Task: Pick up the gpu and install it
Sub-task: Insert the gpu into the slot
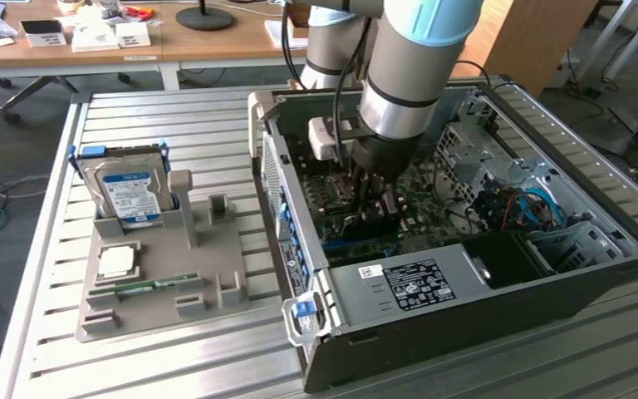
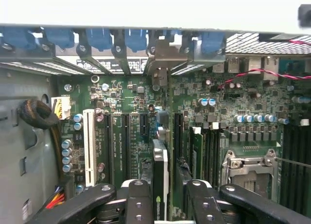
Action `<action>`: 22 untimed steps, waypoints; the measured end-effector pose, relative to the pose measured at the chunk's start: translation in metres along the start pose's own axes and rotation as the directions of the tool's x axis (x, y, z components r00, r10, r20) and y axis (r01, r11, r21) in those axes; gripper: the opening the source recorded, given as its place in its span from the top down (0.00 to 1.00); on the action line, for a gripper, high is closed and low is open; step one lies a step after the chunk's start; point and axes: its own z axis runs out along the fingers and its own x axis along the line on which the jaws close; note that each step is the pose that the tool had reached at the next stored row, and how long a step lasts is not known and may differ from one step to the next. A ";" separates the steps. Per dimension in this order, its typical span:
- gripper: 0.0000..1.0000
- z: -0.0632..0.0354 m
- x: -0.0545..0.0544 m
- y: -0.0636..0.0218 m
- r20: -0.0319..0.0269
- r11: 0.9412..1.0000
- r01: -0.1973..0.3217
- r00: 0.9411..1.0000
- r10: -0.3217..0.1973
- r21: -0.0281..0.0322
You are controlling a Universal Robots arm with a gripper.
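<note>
- Exterior view: you see the arm (image 1: 402, 75) reaching down into the open computer case (image 1: 541, 274), which lies on its side on the slatted metal table (image 1: 164, 357).
- The gripper (image 1: 365, 208) sits low over the motherboard (image 1: 430, 220), near the middle of the case.
- Toward the exterior view's left, note the grey parts holder (image 1: 175, 283) on the table. A hard drive (image 1: 130, 193) with a blue-white label stands upright at its far end, a processor (image 1: 116, 262) lies flat on it, and a memory stick (image 1: 142, 287) lies just beside that.
- Wrist view: locate the gpu (image 2: 159, 185) standing on edge between the two fingers (image 2: 138, 204), running along the expansion slots (image 2: 127, 131) toward the rear brackets (image 2: 163, 51) with blue latches.
- The fingers stand partly apart on either side of the card. You can see a narrow gap on each side, so the jaws are not clamped on it.
- You cannot tell whether the card is fully seated in its slot.
- Note the empty processor socket (image 2: 250, 168) beside the card.
</note>
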 end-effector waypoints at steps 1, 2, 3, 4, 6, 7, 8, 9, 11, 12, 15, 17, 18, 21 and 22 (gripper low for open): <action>0.66 -0.0030 0.000 0.0000 0.000 1.000 0.000 1.000 0.000 0.000; 0.66 -0.0065 -0.001 -0.0001 0.000 1.000 0.000 1.000 0.000 0.000; 0.66 -0.0098 -0.001 -0.0002 0.000 1.000 0.000 1.000 0.000 0.000; 0.66 -0.0134 -0.001 -0.0002 0.000 1.000 0.000 1.000 0.000 0.000; 0.66 -0.0207 -0.002 -0.0004 0.000 1.000 0.000 1.000 0.000 0.001; 0.66 -0.0242 -0.002 -0.0004 0.000 1.000 0.000 1.000 0.000 0.001; 0.66 -0.0280 -0.003 -0.0005 0.000 1.000 0.000 1.000 0.000 0.002; 0.66 -0.0315 -0.003 -0.0005 0.000 1.000 0.000 1.000 0.000 0.002; 0.66 -0.0382 -0.003 -0.0006 0.000 1.000 0.000 1.000 0.000 0.002; 0.66 -0.0415 -0.004 -0.0006 0.000 1.000 0.000 1.000 0.000 0.003; 0.66 -0.0496 -0.004 -0.0007 0.000 1.000 0.000 1.000 0.000 0.003; 0.66 -0.0540 -0.005 -0.0008 0.000 1.000 0.000 1.000 0.000 0.003; 0.66 -0.0556 -0.005 -0.0008 0.000 1.000 0.000 1.000 0.000 0.003; 0.66 -0.0566 -0.005 -0.0008 0.000 1.000 0.000 1.000 0.000 0.003; 0.66 -0.0567 -0.005 -0.0008 0.000 1.000 0.000 1.000 0.000 0.003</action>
